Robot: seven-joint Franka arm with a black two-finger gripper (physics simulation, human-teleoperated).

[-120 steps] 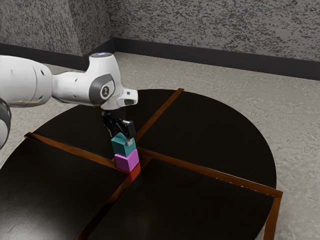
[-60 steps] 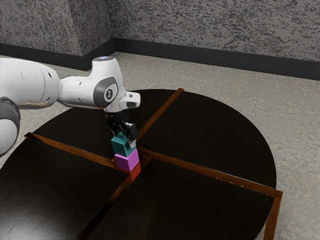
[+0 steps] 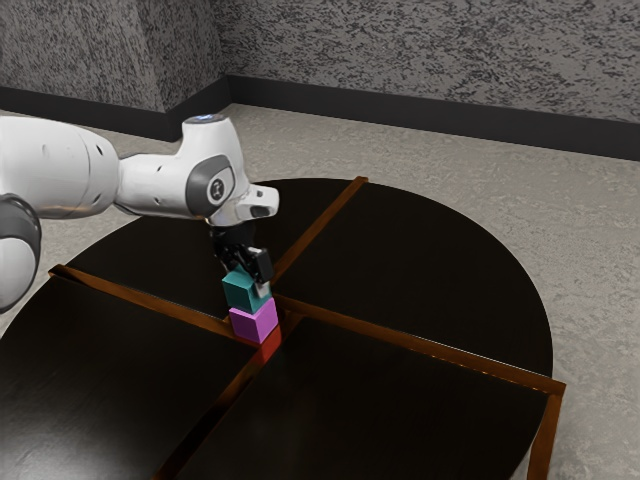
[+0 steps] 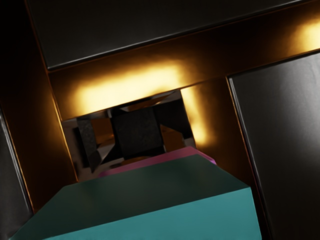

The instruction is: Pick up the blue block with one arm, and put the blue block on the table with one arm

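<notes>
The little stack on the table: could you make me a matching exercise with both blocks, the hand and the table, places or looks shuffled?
1. blue-green block
2. pink block
3. hand
4. table

A. round and dark, with brown strips
B. directly below the other block
C. at the end of the white arm
D. directly above the other block

Pairs: 1-D, 2-B, 3-C, 4-A

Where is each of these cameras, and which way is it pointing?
Exterior view: it sits at the arm's side, above the round table, angled down across it toward the walls; the white arm enters from the exterior view's left.
Wrist view: it rides on the arm's hand, looking down past the teal block.
Shared: table, teal block, pink block.
</notes>
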